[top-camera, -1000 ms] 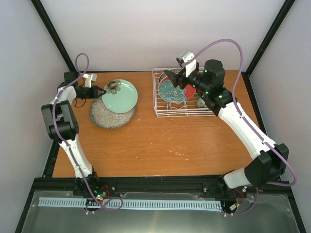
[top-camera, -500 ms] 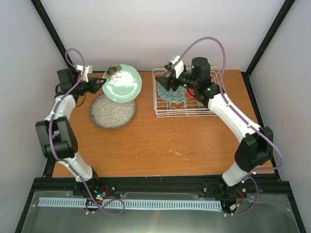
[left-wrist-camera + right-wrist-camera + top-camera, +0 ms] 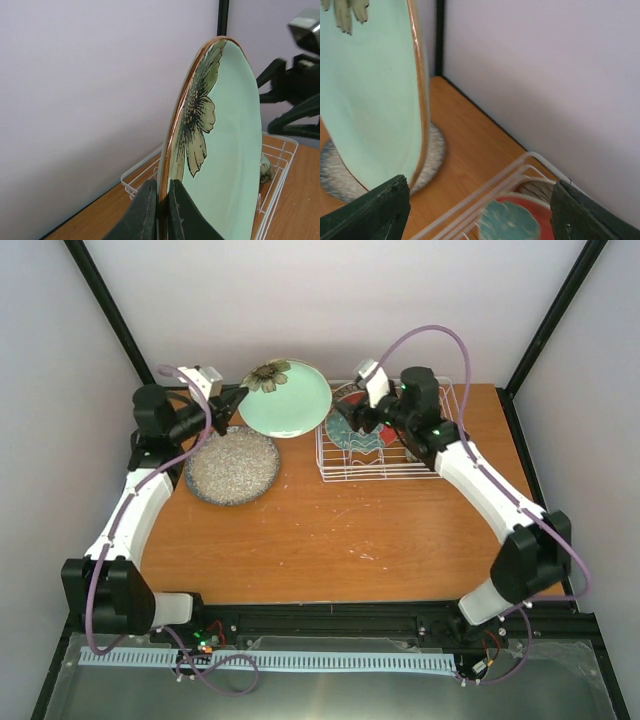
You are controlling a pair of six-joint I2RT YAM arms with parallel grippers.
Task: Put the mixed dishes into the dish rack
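Observation:
My left gripper (image 3: 232,397) is shut on the rim of the pale green plate (image 3: 288,398), which bears a dark flower print, and holds it in the air just left of the white wire dish rack (image 3: 430,466). In the left wrist view the plate (image 3: 225,150) stands on edge between my fingers (image 3: 142,215). The red-rimmed teal plate (image 3: 358,428) stands in the rack. My right gripper (image 3: 345,416) is open and empty above the rack's left end, close to the green plate (image 3: 365,100). The large speckled grey plate (image 3: 232,465) lies flat on the table.
The rack stands at the back right of the wooden table (image 3: 330,540), near the back wall. A small object (image 3: 413,451) sits in the rack's right part. Black frame posts (image 3: 545,320) rise at the back corners.
My left arm has lifted the pale green plate off the grey plate and carried it right, toward the rack. My right gripper has moved down over the rack's left end.

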